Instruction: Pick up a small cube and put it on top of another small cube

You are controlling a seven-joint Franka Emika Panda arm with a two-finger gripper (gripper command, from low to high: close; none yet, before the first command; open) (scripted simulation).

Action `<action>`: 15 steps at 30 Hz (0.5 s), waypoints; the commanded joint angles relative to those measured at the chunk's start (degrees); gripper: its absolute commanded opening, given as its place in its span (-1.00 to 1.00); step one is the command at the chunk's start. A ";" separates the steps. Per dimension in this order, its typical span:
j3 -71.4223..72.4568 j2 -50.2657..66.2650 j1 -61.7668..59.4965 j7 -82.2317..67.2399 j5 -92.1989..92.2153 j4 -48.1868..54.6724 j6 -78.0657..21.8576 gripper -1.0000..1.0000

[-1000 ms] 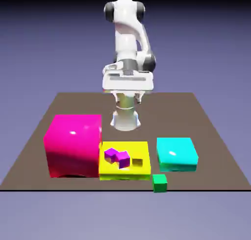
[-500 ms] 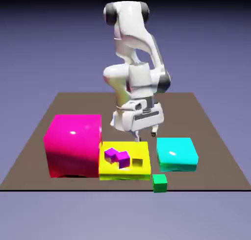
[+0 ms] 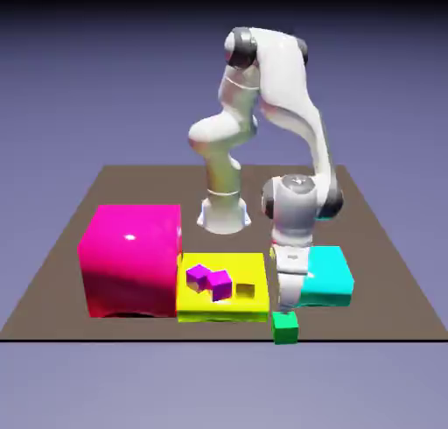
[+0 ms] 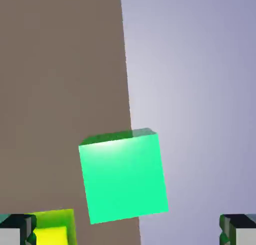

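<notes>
The small cube (image 3: 284,327), tiny and solid green, sits on the table at its near edge, just in front of the gap between the yellow and cyan blocks. My gripper (image 3: 287,305) hangs right above it, pointing down. In the hand view the green cube (image 4: 122,176) fills the lower middle, untouched. My gripper (image 4: 127,234) is open, and its grey fingertips (image 4: 15,232) stand wide apart at the bottom corners. Two small purple cubes (image 3: 210,281) lie on the flat yellow block (image 3: 254,309), with a small yellow cube (image 3: 246,290) beside them.
A big magenta block (image 3: 131,259) stands at the exterior view's left, against the yellow block. A cyan block (image 3: 325,274) lies right of my hand in the exterior view, partly hidden by it. The brown table's edge (image 4: 129,114) runs right beside the green cube.
The arm swung from above the back of the table forward and to the exterior view's right. It came down over the green cube. The jaws stayed open and the cubes have not moved.
</notes>
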 commanded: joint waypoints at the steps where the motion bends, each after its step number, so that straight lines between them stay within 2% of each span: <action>1: 0.00 0.00 0.00 -0.01 0.00 0.00 0.00 0.00; 6: 6.41 8.85 -5.51 -3.65 5.53 2.06 6.89 0.00; 7: 6.41 8.85 -5.51 -3.65 5.53 2.06 6.89 -1.00; 12: 0.40 0.55 -0.34 -0.23 0.35 0.13 0.43 -1.00; 15: 0.53 -5.67 -3.57 5.90 -4.62 -2.78 -2.18 -1.00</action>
